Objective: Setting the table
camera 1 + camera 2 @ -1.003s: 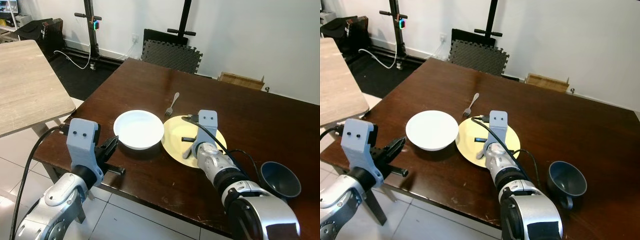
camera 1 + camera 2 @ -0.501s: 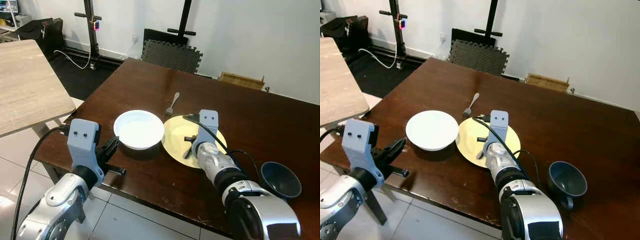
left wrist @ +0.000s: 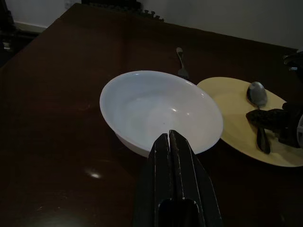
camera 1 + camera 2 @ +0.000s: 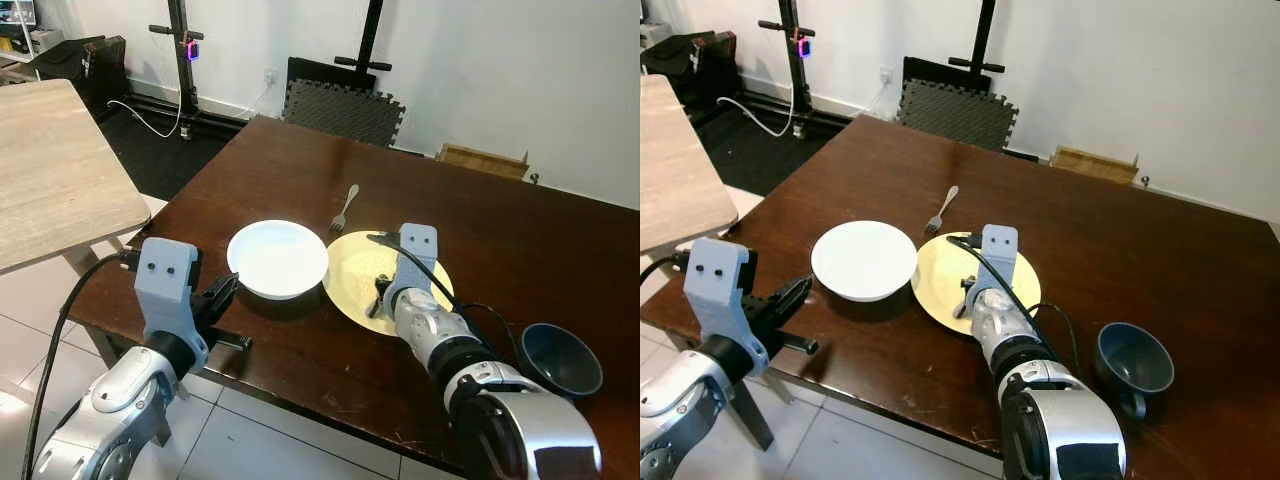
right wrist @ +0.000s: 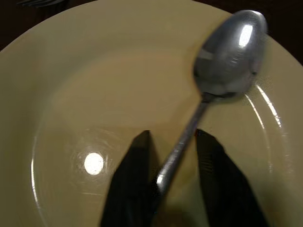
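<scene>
So the dark brown table (image 4: pixel 300 170) runs across the middle of the left eye view, and most of the tableware sits bunched toward its near edge. A white bowl (image 4: pixel 277 259) is just left of centre, and right beside it (rims basically touching) is a pale yellow plate (image 4: pixel 352 270). A fork (image 4: pixel 345 206) lies on the bare wood just above the gap between the two, tines toward the plate. Off at the lower right of the frame there's a dark blue cup (image 4: pixel 560 358), well apart from the rest.

The right gripper (image 5: pixel 173 163) is down on the yellow plate, its two black fingers (image 5: pixel 131 184) spread a little with the handle of a metal spoon (image 5: pixel 229 52) lying between them. In the right wrist view the spoon's bowl points to the upper right of the frame, resting on the plate face, and the handle runs diagonally down into the gap. The fingers sit either side of it, but there's visible space on the one side, so it doesn't look clamped.

The left gripper (image 3: pixel 169 138) hangs at the table's near edge in the lower left of the left eye view, fingers pressed together with nothing in them, the tips pointing at the near rim of the white bowl without touching it.

A lighter wooden table (image 4: pixel 50 170) pokes in at the upper left.
</scene>
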